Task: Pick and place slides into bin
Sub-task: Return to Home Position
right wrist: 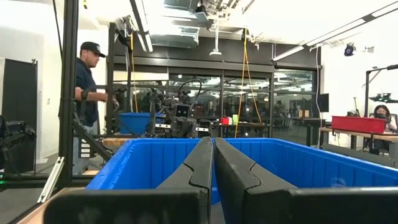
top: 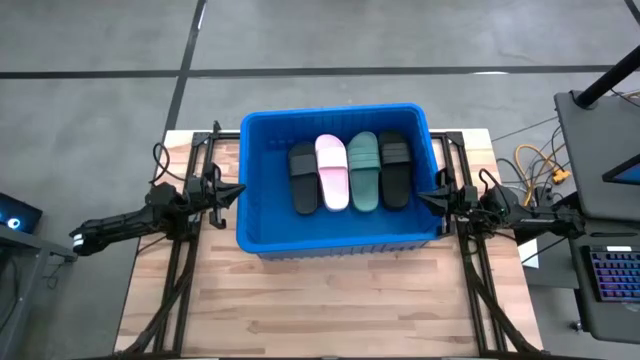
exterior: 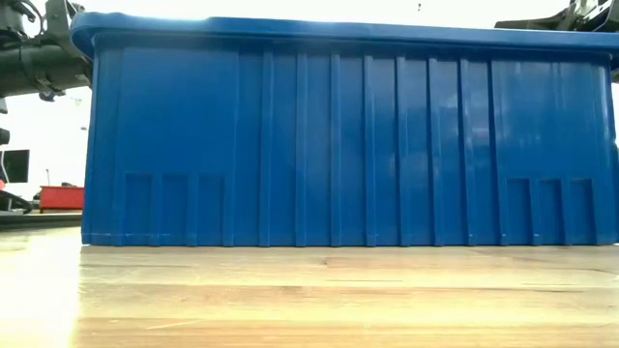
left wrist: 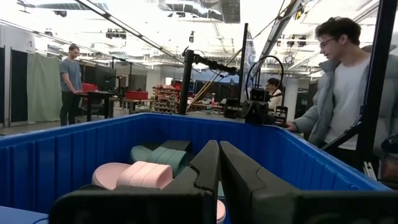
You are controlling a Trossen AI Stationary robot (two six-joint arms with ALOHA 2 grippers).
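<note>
– Start at the left. What's the left gripper [top: 232, 192] doing?

– It sits just outside the left wall of the bin [top: 340, 241], near rim height and pointing in at it. Its wrist view shows the two fingers pressed together with nothing between them.

– And the slides?

– All four lie on the bin floor, side by side: a black slide [top: 303, 180], a pink slide [top: 332, 172], a green slide [top: 363, 172], then a second black slide [top: 394, 168]. Their long axes run front to back on the table [top: 330, 300], crosswise to the line between the grippers. I can find none outside the bin.

– The right side?

– The right gripper [top: 430, 197] mirrors the left, just beside the right wall, its fingers closed on nothing as well.

– So what matters for pulling back?

– I'd say only the bin wall. Each gripper is close to it, so backing straight outward looks safest. Past the right arm lie yellow cables [top: 535, 165] and a laptop [top: 610, 280], and a person [left wrist: 342, 81] stands at that side of the table
</note>
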